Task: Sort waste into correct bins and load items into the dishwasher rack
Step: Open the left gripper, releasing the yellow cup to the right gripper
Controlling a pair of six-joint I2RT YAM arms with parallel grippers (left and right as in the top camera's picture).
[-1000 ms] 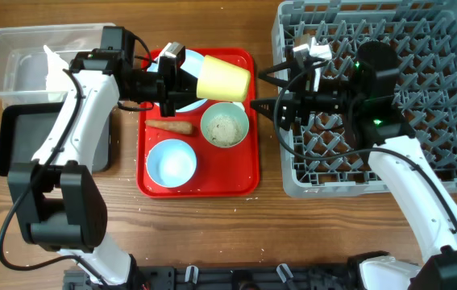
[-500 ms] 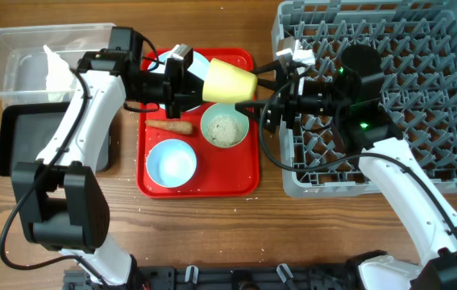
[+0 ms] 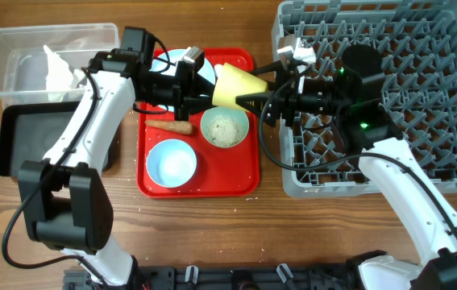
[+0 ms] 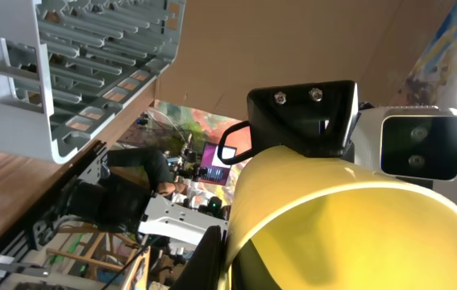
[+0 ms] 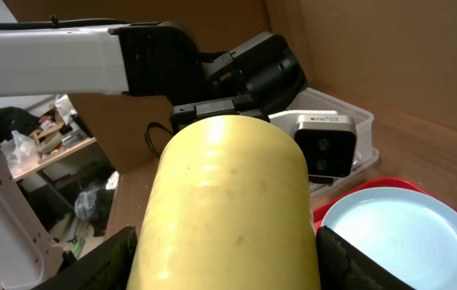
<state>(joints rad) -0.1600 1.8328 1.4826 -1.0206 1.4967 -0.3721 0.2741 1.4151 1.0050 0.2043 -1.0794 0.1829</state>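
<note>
Handover looks to be the step in hand, and the yellow cup (image 3: 234, 85) is placed for it: it hangs on its side in the air above the far right corner of the red serving tray (image 3: 248, 173), just short of the near-left edge of the grey dishwasher rack (image 3: 421, 161), with an arm at each end. Its open mouth faces the left wrist camera, which looks straight into it, and the left fingers (image 4: 212, 258) are clenched on its rim, carrying it. That grip leaves the closed end and outer wall free for the other arm. The right fingers (image 5: 99, 266) stand spread wide, one on each side of the cup's body; whether they already press on it or only flank it I cannot tell. Passing makes sense, since the rack sits on the right arm's side of the bench. Below, the pale blue plate (image 3: 181, 58), the greenish-white bowl (image 3: 225, 127) with crumbs in it, the light blue bowl (image 3: 172, 161) and the brown stick (image 3: 169, 126) lie on the tray, not yet sorted. A crumpled white napkin (image 3: 59, 68) rests in the clear tub (image 3: 10, 48), beside the black tray (image 3: 10, 145).
</note>
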